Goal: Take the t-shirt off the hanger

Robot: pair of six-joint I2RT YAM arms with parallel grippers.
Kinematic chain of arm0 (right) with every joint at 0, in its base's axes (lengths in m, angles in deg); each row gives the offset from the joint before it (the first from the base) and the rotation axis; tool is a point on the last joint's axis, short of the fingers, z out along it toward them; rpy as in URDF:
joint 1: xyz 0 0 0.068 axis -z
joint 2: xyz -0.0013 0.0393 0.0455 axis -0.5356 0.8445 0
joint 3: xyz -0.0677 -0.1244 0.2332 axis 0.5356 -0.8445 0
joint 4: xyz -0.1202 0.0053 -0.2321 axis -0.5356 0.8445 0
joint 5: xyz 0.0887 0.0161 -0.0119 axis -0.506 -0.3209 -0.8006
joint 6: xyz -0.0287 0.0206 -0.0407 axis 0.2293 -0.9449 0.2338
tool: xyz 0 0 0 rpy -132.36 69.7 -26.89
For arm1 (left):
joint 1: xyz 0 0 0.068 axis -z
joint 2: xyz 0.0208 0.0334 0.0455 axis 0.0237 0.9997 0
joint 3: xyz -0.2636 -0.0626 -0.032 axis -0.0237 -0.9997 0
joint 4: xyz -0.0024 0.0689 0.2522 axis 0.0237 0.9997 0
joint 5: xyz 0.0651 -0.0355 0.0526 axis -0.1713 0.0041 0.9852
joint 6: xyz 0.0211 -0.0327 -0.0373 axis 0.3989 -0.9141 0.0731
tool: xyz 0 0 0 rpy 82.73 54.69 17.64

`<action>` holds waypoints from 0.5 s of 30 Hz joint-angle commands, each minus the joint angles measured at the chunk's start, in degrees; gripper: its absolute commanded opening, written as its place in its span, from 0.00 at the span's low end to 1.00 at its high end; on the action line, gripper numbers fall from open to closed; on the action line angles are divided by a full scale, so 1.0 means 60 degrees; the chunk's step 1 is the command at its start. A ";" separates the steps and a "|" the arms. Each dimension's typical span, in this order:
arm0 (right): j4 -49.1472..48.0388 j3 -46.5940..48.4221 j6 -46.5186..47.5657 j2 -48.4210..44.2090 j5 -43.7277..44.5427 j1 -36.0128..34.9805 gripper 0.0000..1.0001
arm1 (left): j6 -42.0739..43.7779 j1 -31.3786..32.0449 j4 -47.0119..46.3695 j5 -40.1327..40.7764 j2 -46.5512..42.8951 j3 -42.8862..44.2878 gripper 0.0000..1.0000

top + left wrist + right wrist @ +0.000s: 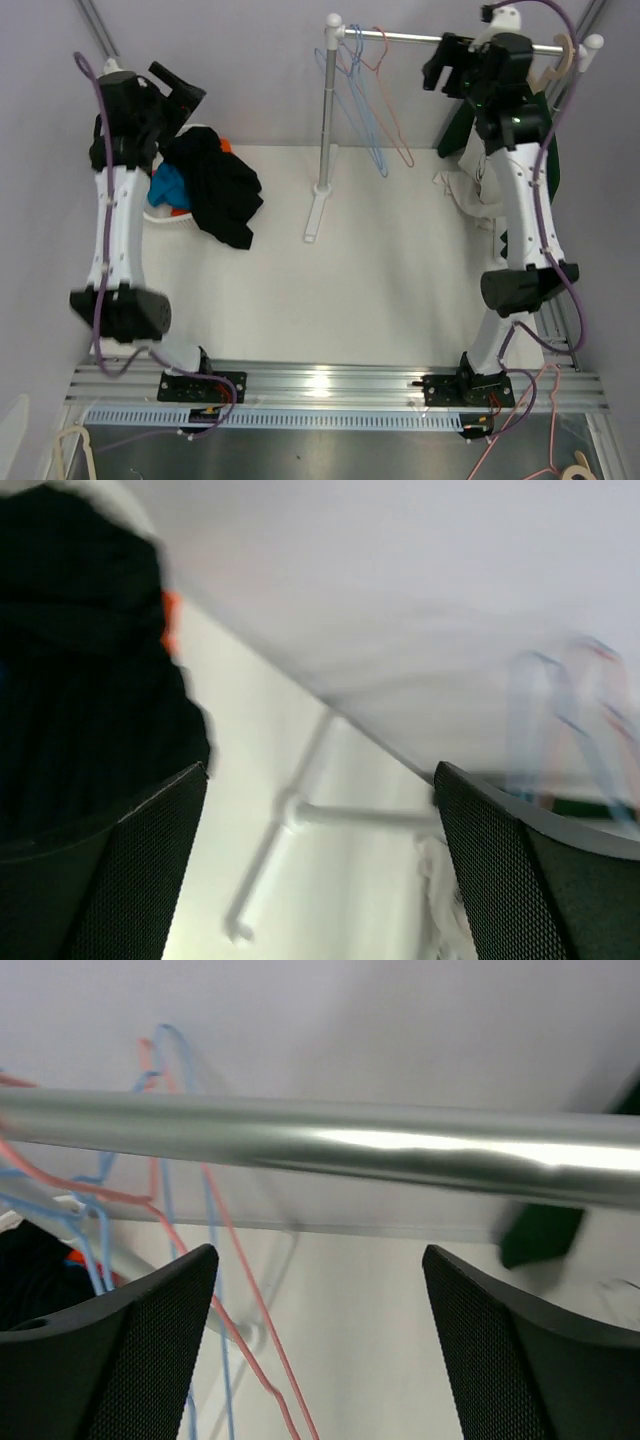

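Hovering at the rail [320,1150], my right gripper [315,1260] gapes empty; I should pinch the dark green t-shirt [455,132] at 2 o'clock and draw it off its wooden hanger [568,55]; left gripper [320,770] open, empty.

A basket [170,222] sits at the far left of the bench [380,290], with a pile of clothes [215,185] in it. The rack [326,120] stands at the far middle, and its rail [400,37] runs to the right. Some hangers [375,110] hang near the rail's left end, and the t-shirt [457,130] hangs at its right end.
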 commanded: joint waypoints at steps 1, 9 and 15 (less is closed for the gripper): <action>0.1314 0.0009 -0.0055 -0.1740 -0.0361 0.0692 0.88 | 0.0729 0.0799 0.0917 0.1121 -0.2809 -0.0550 1.00; 0.4542 0.1564 0.0503 -0.2095 0.0372 0.2698 0.94 | 0.1331 0.4431 -0.2481 0.1722 -0.8407 -0.7477 0.99; 0.4207 0.0551 0.0664 -0.2462 0.0124 0.3915 0.89 | 0.1595 0.5078 -0.1704 0.1067 -0.9171 -0.8139 1.00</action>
